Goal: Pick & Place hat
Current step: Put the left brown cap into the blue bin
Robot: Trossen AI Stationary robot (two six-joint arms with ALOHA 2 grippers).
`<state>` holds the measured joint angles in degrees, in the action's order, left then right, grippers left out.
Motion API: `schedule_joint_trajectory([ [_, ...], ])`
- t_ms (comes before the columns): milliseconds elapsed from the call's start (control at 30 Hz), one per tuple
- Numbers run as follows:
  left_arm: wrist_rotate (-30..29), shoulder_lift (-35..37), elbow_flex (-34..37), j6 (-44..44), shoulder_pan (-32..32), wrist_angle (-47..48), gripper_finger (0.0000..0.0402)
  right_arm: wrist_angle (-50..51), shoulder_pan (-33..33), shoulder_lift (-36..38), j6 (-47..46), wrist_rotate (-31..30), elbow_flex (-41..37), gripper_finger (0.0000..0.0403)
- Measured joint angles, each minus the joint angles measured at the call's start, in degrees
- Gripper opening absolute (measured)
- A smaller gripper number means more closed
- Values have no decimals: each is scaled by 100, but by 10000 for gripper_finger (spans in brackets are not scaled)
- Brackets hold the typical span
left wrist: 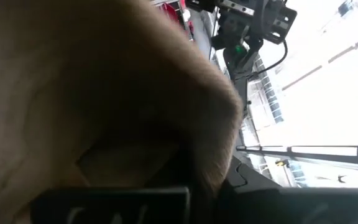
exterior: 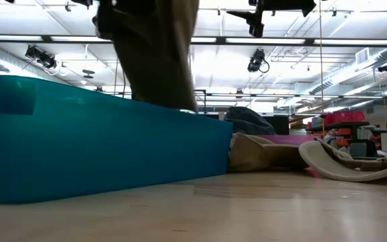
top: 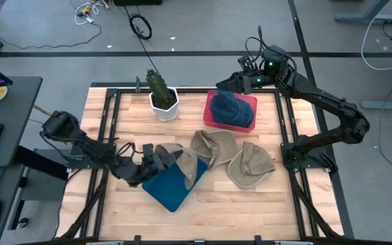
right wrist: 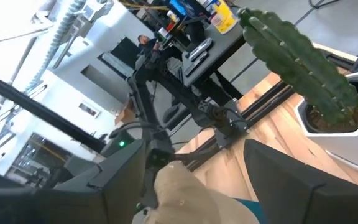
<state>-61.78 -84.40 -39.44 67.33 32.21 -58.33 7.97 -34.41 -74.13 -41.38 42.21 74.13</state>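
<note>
Over the blue bin on the tabletop, we see the left gripper with its fingers closed on a tan hat, held above the bin. At the far edge, the right gripper hangs with fingers apart above the red bin.

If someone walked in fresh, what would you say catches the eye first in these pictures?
The left gripper holding a tan hat up over the teal bin at the table's front. Next, the dark blue hat sitting in the pink bin at the back, beside the potted cactus; the right gripper hovers there.
</note>
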Motion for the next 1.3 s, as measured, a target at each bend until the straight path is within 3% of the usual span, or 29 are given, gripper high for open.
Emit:
schedule_joint_trajectory([
  [333,-575,-2,1,356,510,779,17,-7,-1,0,-166,-277,0,275],
  [767,-834,-2,7,1873,491,2597,17,-22,154,0,-362,-567,0,275],
  [1033,-1373,-59,7,1911,468,2573,17,-25,342,0,-320,-729,0,275],
  [1300,-1573,-747,10,2638,390,2432,17,-22,391,0,-316,-720,0,275],
])
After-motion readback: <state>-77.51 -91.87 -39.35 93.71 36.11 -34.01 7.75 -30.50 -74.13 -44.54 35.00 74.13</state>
